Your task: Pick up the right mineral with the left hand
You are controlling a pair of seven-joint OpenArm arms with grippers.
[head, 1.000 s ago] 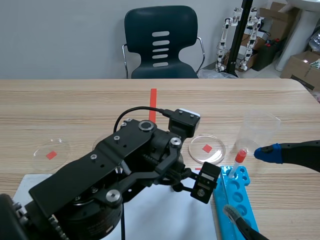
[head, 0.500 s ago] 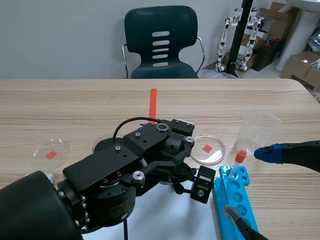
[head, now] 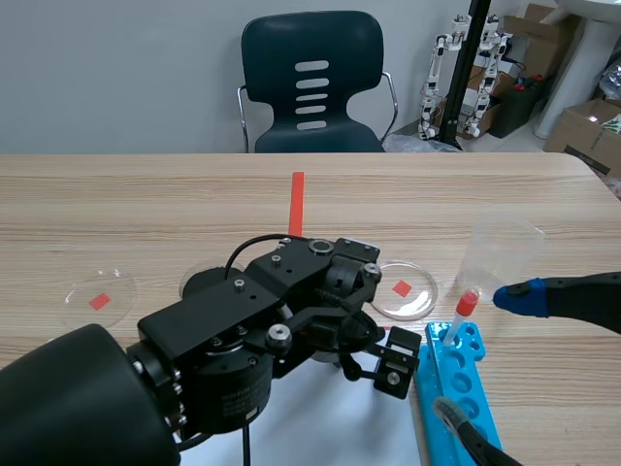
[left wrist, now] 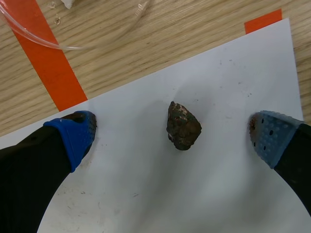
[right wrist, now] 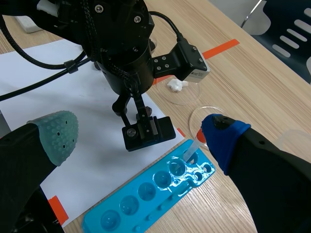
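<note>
Though hanging right over the mineral (left wrist: 183,125), not gripping it: left gripper (left wrist: 171,137) fingers wide apart, one either side, no contact. Lying loose on the paper (left wrist: 146,194), near middle of the table (head: 146,214). Off right, right gripper (right wrist: 138,136) spread too, over the tray (head: 466,388).

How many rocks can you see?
1. The rock lies on the white paper, between the left hand's open fingers, touching neither. More may be hidden under the left arm.
</note>
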